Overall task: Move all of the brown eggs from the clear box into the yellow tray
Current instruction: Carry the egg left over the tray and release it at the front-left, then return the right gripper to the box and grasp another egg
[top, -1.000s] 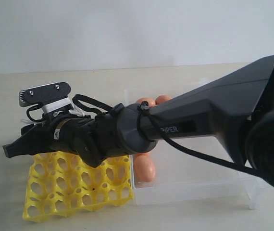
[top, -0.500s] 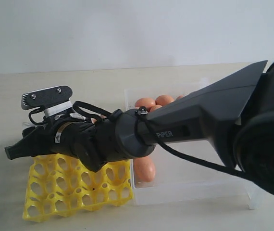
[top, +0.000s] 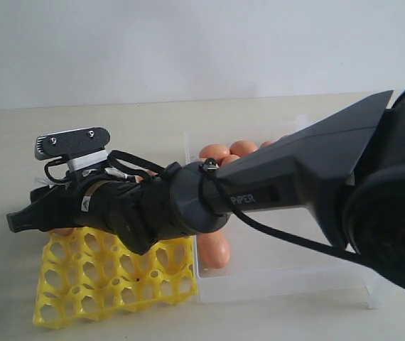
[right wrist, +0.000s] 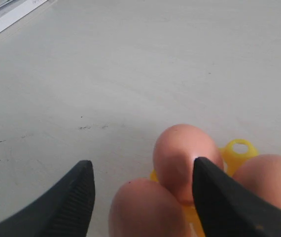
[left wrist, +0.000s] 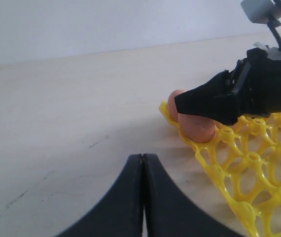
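The yellow tray lies left of the clear box. My right gripper reaches across over the tray's far left corner. Its jaws stand open around a brown egg resting on the yellow tray, and one finger is apart from the egg. Two more eggs sit beside it. Other brown eggs lie in the clear box, partly hidden by the arm. My left gripper is shut and empty, raised over the table, facing the tray corner egg.
The right arm's thick black body crosses over the clear box and hides much of it. Bare pale table stretches left of the tray. A white wall stands behind the table.
My right arm has sunk slightly over the tray's far left corner. A bit of egg now shows under its fingers.
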